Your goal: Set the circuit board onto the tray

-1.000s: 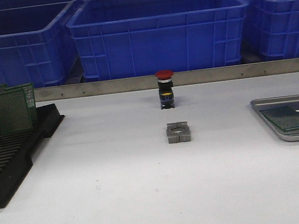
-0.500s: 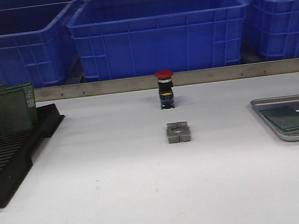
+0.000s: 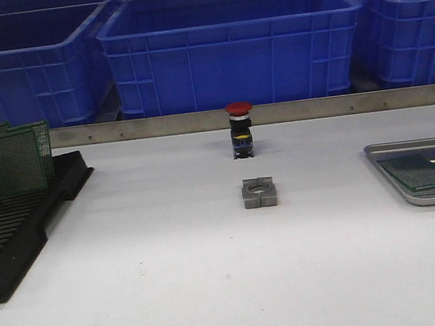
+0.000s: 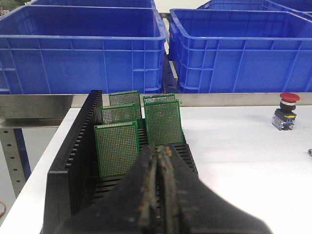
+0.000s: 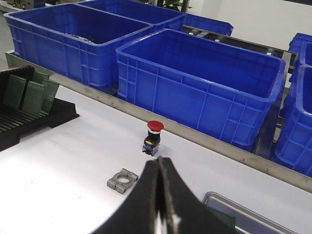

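Observation:
Several green circuit boards point(image 3: 17, 161) stand upright in a black slotted rack point(image 3: 20, 225) at the table's left; they also show in the left wrist view point(image 4: 117, 148). My left gripper point(image 4: 159, 151) is shut and empty, just short of the nearest boards. The silver-grey tray point(image 3: 394, 160) lies at the table's right edge with green circuit boards point(image 3: 419, 171) flat in it. My right gripper point(image 5: 160, 163) is shut and empty, above the table beside the tray point(image 5: 253, 215). Neither gripper shows in the front view.
A red-capped push button point(image 3: 240, 129) stands at the table's middle back, and a grey metal clamp block point(image 3: 258, 192) lies in front of it. Large blue plastic bins point(image 3: 231, 43) line the back behind a metal rail point(image 3: 313, 108).

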`<state>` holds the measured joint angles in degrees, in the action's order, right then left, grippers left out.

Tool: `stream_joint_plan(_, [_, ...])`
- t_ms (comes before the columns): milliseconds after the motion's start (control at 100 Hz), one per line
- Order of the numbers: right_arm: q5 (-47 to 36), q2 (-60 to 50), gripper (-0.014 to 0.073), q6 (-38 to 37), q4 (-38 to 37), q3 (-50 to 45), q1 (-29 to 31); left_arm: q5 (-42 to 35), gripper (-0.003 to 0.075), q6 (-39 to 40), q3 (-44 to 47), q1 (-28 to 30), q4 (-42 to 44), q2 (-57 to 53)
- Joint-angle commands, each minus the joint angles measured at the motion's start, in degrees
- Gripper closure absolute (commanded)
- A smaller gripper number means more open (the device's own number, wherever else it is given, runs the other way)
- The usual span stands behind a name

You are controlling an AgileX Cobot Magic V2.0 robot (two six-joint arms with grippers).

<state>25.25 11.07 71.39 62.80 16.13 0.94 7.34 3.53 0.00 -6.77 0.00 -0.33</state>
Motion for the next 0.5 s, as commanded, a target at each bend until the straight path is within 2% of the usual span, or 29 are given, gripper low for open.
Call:
stream_joint_plan(0, [-1.60,0.57,0.0706,0.25,1.91,1.44,-0.20,-4.88,0.0741,0.58,2.75,-0.01,0.00,-1.74])
stream_joint_plan(320, [-9.39,0.57,0.0706,0.16,3.87,1.35,-0.20,-4.88,0.0741,0.58,2.75,-0.01,0.00,-1.74])
stream_joint_plan(370, [-13.16,0.57,0.0706,0.16,3.79,1.00,-0.20,-4.88,0.0741,0.58,2.75,-0.01,0.00,-1.74])
stream_joint_plan(430, [-18.37,0.57,0.0706,-0.54,0.96,0.01,0.19,-4.88,0.0741,0.58,2.75,-0.01,0.00,-1.74])
stream_joint_plan(490, [-21.65,0.45,0.0706,-7.27,-5.37,-0.85,0.53,-4.88,0.0741,0.58,2.75,-0.01,0.00,-1.74])
